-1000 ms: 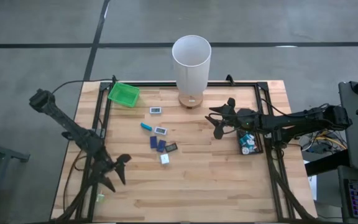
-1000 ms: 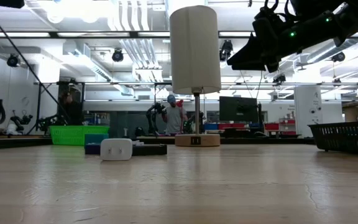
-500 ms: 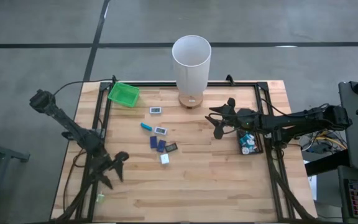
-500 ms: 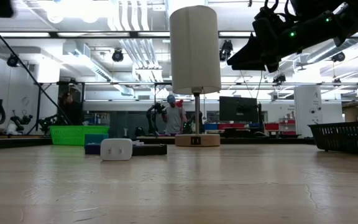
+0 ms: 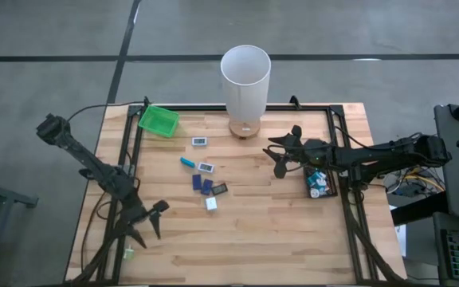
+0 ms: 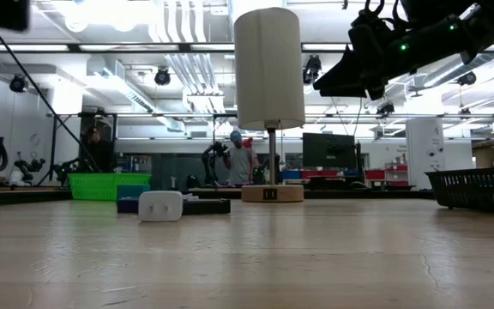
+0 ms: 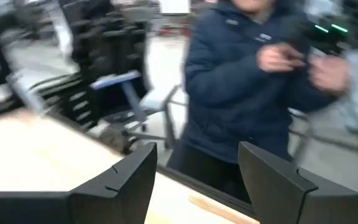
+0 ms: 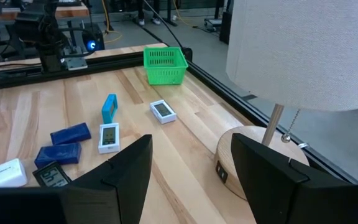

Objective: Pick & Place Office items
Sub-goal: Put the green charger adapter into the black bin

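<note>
Black tray's (image 5: 322, 182) contents half hidden under the right arm.

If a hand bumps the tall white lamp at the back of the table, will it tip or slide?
The lamp probably tips before sliding: its wide shade sits high on a thin stem above a small round wooden base. The shade looks light, so a low push on the base may just slide it.

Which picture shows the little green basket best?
The right wrist view shows the green basket best: you can see its slotted walls and open top. The high view shows it only as a small green shape at the table's far left corner. The low view shows just its side. The left wrist view misses it.
</note>
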You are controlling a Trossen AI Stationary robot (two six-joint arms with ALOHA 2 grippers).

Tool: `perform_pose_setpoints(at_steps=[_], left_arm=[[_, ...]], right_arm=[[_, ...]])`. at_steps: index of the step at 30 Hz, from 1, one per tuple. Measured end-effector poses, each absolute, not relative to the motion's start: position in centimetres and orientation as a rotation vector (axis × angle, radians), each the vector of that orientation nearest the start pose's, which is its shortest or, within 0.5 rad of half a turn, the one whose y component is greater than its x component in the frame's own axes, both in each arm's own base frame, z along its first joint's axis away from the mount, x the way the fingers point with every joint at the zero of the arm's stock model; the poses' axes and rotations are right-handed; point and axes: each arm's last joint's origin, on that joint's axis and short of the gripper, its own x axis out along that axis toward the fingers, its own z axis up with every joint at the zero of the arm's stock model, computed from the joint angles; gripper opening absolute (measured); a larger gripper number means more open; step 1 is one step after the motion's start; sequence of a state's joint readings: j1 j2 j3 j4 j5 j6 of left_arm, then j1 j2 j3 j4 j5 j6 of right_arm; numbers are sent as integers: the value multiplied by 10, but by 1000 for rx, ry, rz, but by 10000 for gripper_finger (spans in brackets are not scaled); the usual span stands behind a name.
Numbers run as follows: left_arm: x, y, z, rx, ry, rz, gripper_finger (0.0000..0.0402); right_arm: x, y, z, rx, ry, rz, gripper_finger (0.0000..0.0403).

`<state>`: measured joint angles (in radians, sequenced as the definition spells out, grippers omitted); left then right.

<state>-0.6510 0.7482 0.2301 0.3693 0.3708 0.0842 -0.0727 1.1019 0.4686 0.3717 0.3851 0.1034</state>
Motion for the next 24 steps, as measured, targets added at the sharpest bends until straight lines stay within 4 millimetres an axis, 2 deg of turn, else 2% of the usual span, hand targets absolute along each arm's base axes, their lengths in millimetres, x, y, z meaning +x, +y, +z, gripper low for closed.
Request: perform_pose_setpoints(at_steps=[4,6,8,13,18,24], left_arm=[[122,-109,204,311,11,-1117,234],[121,-108,198,390,38,-1137,234],[120,-106,193,397,80,-1139,234],[124,-110,188,364,74,-1159,234],[125,-115,183,221,141,-1324,234],[140,-122,187,15,200,-1147,234]], right_arm=[[224,-27,218,59,237,-468,217],[224,-27,218,60,237,-468,217],[224,-27,218,59,237,-468,217],[224,-27,218,59,237,-468,217],[224,-27,218,59,237,-468,217],[224,-27,218,59,237,-468,217]])
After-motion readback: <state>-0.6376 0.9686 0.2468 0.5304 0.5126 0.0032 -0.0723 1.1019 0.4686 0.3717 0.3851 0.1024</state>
